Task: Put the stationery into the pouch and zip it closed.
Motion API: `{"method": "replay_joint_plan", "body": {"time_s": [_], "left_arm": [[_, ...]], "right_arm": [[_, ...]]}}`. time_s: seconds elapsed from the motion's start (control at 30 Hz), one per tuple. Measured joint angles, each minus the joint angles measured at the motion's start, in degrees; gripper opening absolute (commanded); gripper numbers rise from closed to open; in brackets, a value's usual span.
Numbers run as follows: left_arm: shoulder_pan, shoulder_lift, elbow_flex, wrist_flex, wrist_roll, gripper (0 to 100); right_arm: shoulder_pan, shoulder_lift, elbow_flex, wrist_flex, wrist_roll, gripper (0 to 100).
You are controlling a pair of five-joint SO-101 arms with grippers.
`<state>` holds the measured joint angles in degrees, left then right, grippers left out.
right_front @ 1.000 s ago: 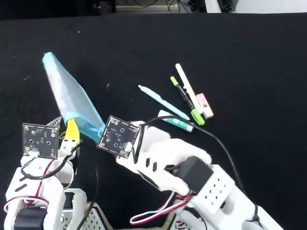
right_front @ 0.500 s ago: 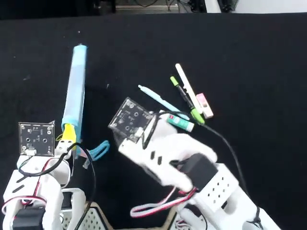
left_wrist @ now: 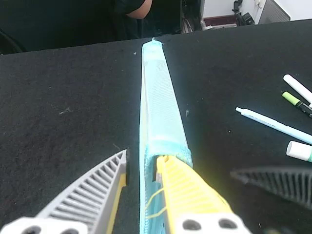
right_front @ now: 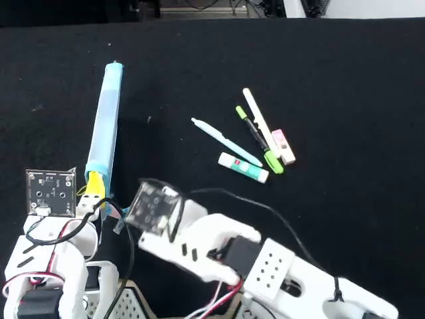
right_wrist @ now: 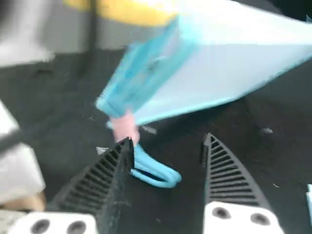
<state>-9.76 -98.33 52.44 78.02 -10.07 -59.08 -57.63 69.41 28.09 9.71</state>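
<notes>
- The pouch (right_front: 106,119) is light blue and stands on its long edge at the left of the high view. It runs from the upper left down toward the left arm.
- The left gripper (left_wrist: 144,158) is slightly open at the near end of the pouch. The yellow finger (left_wrist: 180,195) is on one side of the fabric and the grey ribbed finger (left_wrist: 92,195) on the other.
- The right gripper (right_wrist: 168,141) is spread wide and holds nothing. In the high view it sits at lower left of centre, just beside the near end of the pouch.
- A blue strap loop (right_wrist: 153,174) hangs above the black table (right_front: 345,80), low between the right gripper's two fingers. A pink tab (right_wrist: 124,127) sits where the loop meets the pouch.
- The stationery lies loose on the table right of centre, well apart from the pouch:
- a light blue pen (right_front: 226,141), lying diagonally;
- a white tube with a green band (right_front: 244,167), just below the pen's lower end;
- a green marker (right_front: 255,136) and a white pen (right_front: 257,114), side by side;
- a pink eraser (right_front: 282,146), beside the white pen's lower end.
</notes>
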Motion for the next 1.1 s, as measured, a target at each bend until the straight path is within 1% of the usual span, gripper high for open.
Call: {"method": "replay_joint_plan", "body": {"time_s": [0.1,0.23,0.4,0.57,0.73,0.9,1.1], "left_arm": [[0.0,0.0,0.0,0.0,0.0,11],[0.0,0.0,0.0,0.0,0.0,11],[0.0,0.0,0.0,0.0,0.0,11],[0.0,0.0,0.0,0.0,0.0,11],[0.0,0.0,0.0,0.0,0.0,11],[0.0,0.0,0.0,0.0,0.0,11],[0.0,0.0,0.0,0.0,0.0,11]], "right_arm": [[-3.5,0.0,0.1,-0.1,-0.4,26.2],[-4.8,0.0,0.2,-0.1,-0.5,26.2],[-7.4,0.0,0.5,-0.6,-2.5,26.2],[-7.4,2.5,2.0,-6.2,-4.7,26.2],[-7.4,13.2,2.0,-12.2,-6.5,26.2],[-4.0,21.1,-1.7,-13.3,-10.5,26.2],[-3.3,20.8,-2.3,-13.4,-12.6,24.7]]}}
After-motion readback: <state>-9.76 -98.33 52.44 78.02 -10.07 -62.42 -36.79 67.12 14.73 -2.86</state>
